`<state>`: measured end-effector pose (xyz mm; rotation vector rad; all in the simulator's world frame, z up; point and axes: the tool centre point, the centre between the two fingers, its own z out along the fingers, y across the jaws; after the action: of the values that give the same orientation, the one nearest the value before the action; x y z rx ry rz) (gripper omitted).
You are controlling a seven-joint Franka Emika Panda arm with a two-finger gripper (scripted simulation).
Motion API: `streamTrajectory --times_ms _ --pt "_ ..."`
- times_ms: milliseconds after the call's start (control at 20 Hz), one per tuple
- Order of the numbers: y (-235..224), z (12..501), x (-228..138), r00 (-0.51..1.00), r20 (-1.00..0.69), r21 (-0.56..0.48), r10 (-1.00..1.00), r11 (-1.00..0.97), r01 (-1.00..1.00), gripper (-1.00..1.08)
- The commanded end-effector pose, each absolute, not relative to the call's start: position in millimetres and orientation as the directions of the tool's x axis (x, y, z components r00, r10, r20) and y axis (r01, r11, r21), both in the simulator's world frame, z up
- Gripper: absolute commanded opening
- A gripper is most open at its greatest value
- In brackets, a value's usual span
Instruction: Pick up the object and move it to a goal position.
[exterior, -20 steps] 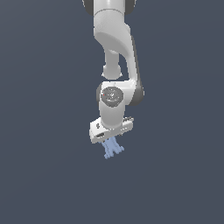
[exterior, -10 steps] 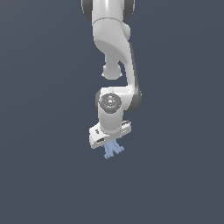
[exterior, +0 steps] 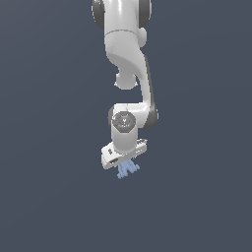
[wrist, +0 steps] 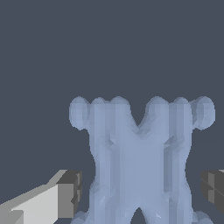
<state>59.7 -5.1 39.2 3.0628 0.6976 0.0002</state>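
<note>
The object point(exterior: 128, 169) is a small flat pale blue piece with a jagged X outline, lying on the dark grey floor. It shows just under the white hand of the arm. My gripper point(exterior: 126, 164) hangs directly over it. In the wrist view the object point(wrist: 140, 153) fills the middle, and my gripper point(wrist: 140, 191) straddles its lower part. One dark finger pad point(wrist: 72, 192) and the other pad point(wrist: 213, 187) each stand a small gap away from the object's sides. The gripper is open and the pads do not touch the piece.
The plain dark grey floor point(exterior: 54, 197) stretches all around. The white arm point(exterior: 129, 59) rises from the hand toward the top of the exterior view.
The hand has come down a little toward the object over the last second. The object has stayed where it was.
</note>
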Motion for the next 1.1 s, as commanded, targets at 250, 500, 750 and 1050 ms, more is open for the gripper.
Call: streamTrajectory --times_ms 250,500,750,1050 --pt "-5.1 14.3 60.0 0.900 0.000 0.000 0.435 -0.900 0.435 1.00" --pt "-5.1 14.3 60.5 0.900 0.000 0.000 0.435 -0.900 0.435 -1.00" --pt "-5.1 14.3 60.5 0.900 0.000 0.000 0.435 -0.900 0.435 -1.00" --pt "-5.5 16.8 61.4 0.899 0.001 -0.001 0.439 -0.899 0.439 -1.00"
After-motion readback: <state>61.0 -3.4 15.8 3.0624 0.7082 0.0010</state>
